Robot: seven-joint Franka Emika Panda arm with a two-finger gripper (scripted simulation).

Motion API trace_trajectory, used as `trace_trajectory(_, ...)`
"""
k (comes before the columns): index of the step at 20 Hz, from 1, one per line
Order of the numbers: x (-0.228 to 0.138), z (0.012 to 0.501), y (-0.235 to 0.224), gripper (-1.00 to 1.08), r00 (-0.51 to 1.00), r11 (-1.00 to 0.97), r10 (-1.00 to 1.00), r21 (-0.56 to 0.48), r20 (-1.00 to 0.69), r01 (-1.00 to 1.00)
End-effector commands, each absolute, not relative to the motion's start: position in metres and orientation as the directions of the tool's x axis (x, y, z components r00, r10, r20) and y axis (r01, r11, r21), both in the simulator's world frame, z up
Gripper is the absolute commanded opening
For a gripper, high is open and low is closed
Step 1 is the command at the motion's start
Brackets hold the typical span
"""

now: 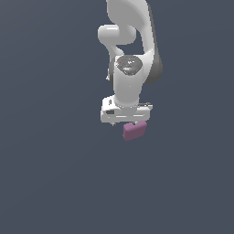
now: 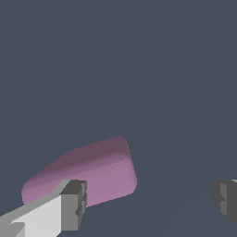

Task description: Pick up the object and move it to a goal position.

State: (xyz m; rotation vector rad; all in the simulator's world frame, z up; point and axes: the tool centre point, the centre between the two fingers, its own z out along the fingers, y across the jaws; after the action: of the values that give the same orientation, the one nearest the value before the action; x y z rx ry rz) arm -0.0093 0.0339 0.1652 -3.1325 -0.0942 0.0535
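Hanging from the top of the exterior view, the white Franka arm (image 1: 130, 68) points its wrist straight down, and the mauve-purple block (image 1: 135, 130) shows just below the hand, slightly toward the exterior view's right of the hand's middle; the gripper (image 1: 130, 122) is largely hidden by its own housing here, so this view does not settle whether the fingers touch the block or whether the block rests on the dark floor (image 1: 55, 183). No goal marker is visible on that plain surface. In the wrist view the picture is clearer: the two grey fingertips (image 2: 74, 203) stand wide apart, one at each side of the frame, and the gripper (image 2: 150, 200) is plainly spread and holding nothing. The block (image 2: 88, 173) lies beside one fingertip, partly behind it, and not in the middle of the gap; most of the space between the pads is bare floor. The step in hand appears to be lining up for the grasp, and doing it well likely calls for sliding the hand sideways until the block sits midway between the pads, turning the wrist so the pads meet two flat faces rather than the rounded corners, then descending and closing; closing from the present offset risks the near finger landing on the block or nudging it away. No brand, label or readable writing appears in either view.
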Motion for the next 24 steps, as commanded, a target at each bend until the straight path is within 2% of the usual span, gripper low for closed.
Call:
trace_trajectory(1, -0.009, 0.165, 0.034, 1.0, 0.998, -0.998, 0.06, -0.008, -0.034, 0.06)
trace_trajectory(15, -0.015, 0.155, 0.03, 1.0, 0.995, -0.997, 0.079, -0.025, -0.056, 0.078)
trace_trajectory(24, -0.016, 0.154, 0.033, 1.0, 0.998, -1.0, 0.012, -0.02, -0.055, 0.011)
